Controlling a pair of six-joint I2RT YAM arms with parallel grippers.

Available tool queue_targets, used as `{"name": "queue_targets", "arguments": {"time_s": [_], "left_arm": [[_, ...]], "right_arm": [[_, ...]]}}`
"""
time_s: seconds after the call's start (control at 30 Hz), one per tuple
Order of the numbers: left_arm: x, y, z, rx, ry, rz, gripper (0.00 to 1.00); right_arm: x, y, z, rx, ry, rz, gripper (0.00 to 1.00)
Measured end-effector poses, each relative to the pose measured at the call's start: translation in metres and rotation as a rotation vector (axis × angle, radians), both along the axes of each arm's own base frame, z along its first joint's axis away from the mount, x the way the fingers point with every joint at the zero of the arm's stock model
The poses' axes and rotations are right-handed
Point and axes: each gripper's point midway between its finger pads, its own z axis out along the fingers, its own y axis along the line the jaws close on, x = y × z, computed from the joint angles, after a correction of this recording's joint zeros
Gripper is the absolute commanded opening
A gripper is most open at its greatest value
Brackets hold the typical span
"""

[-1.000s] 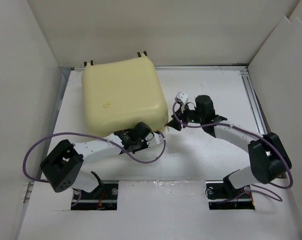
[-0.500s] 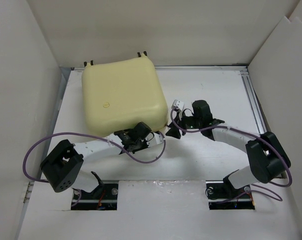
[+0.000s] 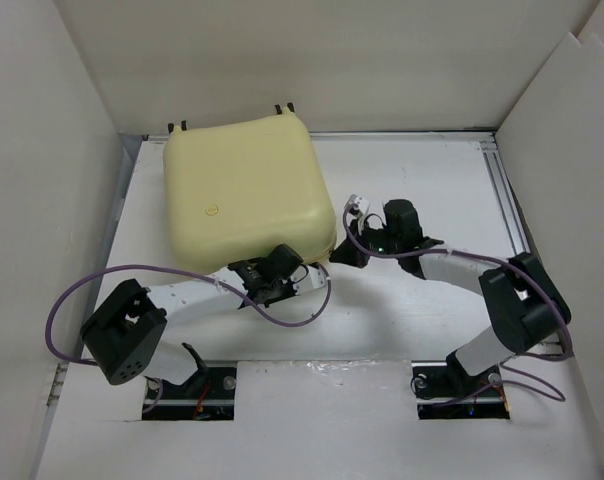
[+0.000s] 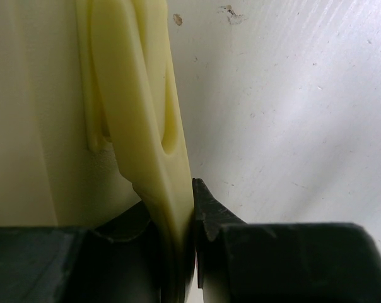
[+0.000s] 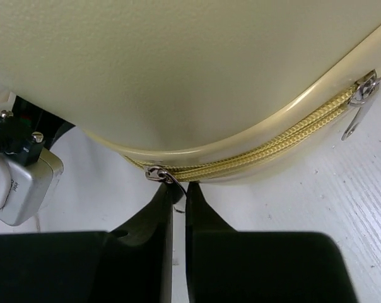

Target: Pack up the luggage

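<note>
The luggage [image 3: 247, 190] lies flat and zipped on the white table, a pale-yellow hard shell with its wheels [image 3: 282, 107] at the far edge. My left gripper [image 3: 279, 268] is at its near edge, shut on a pale-yellow handle [image 4: 140, 113] that runs between the jaws of the left gripper [image 4: 173, 197]. My right gripper [image 3: 342, 254] is at the near right corner. In the right wrist view the right gripper [image 5: 181, 188] is shut on a metal zipper pull [image 5: 170, 178]. A second zipper pull [image 5: 359, 107] hangs farther along the zipper [image 5: 272, 148].
White walls [image 3: 52, 180] enclose the table on three sides. A metal rail [image 3: 509, 200] runs along the right edge. Purple cables [image 3: 282, 318] loop from both arms over the table. The left arm's wrist [image 5: 17, 180] shows in the right wrist view, close to the corner.
My right gripper has moved left to the luggage's corner and shut on the zipper pull. The left gripper has kept its hold and place.
</note>
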Motion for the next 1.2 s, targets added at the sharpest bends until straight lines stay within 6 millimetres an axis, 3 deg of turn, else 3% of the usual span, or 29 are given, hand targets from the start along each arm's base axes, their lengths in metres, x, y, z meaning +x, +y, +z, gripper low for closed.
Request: {"name": "queue_targets", "arguments": {"time_s": [0.17, 0.5, 0.6, 0.83, 1.1, 1.2], "left_arm": [[0.0, 0.0, 0.0, 0.001, -0.001, 0.001, 0.0], [0.002, -0.003, 0.001, -0.011, -0.007, -0.001, 0.0], [0.002, -0.003, 0.001, -0.012, -0.009, -0.002, 0.0], [0.003, -0.005, 0.001, -0.02, -0.014, -0.003, 0.0], [0.011, -0.012, 0.004, -0.051, -0.047, 0.002, 0.0], [0.011, -0.012, 0.004, -0.044, -0.052, 0.002, 0.0]], "right_arm": [[-0.002, -0.001, 0.0, 0.017, 0.014, -0.015, 0.0], [0.01, -0.035, 0.014, -0.02, -0.034, -0.35, 0.0], [0.022, -0.042, 0.009, -0.053, -0.027, -0.443, 0.0], [0.07, -0.045, 0.015, -0.113, -0.036, -0.602, 0.0], [0.096, -0.033, 0.011, -0.189, 0.003, -0.591, 0.0], [0.096, -0.032, 0.01, -0.19, 0.005, -0.589, 0.0]]}}
